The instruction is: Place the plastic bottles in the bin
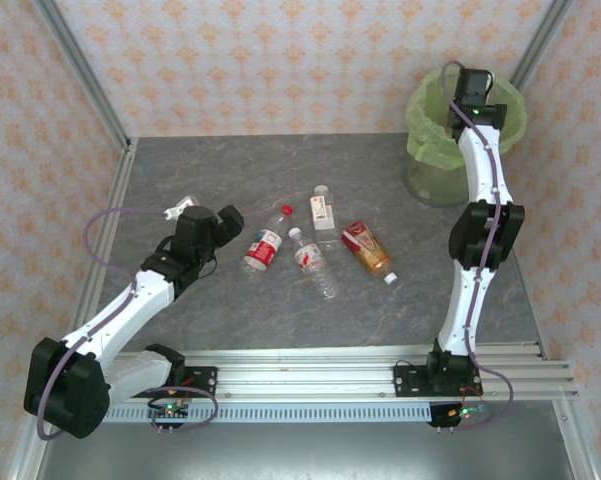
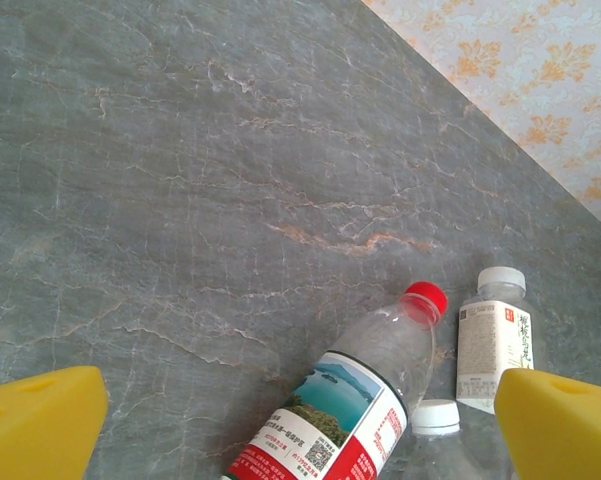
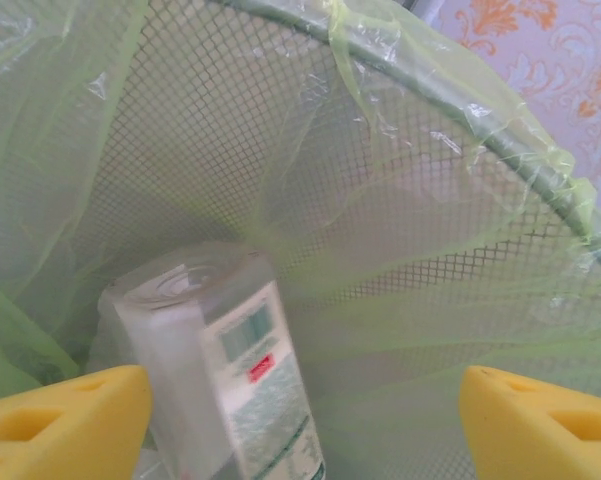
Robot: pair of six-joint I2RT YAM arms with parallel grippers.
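Yellow pads (image 3: 60,415) of our right gripper (image 3: 300,425) gape over the bin (image 3: 410,150), white-labelled bottle (image 3: 230,370) loose inside; next, we judge, our left gripper (image 2: 300,425), likewise spread, must close on the red-capped bottle (image 2: 370,390) lying well left of the bin.

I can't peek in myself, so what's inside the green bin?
One clear bottle with a white label is in the bin. The bottom is hidden behind it, so any other bottles can't be seen.
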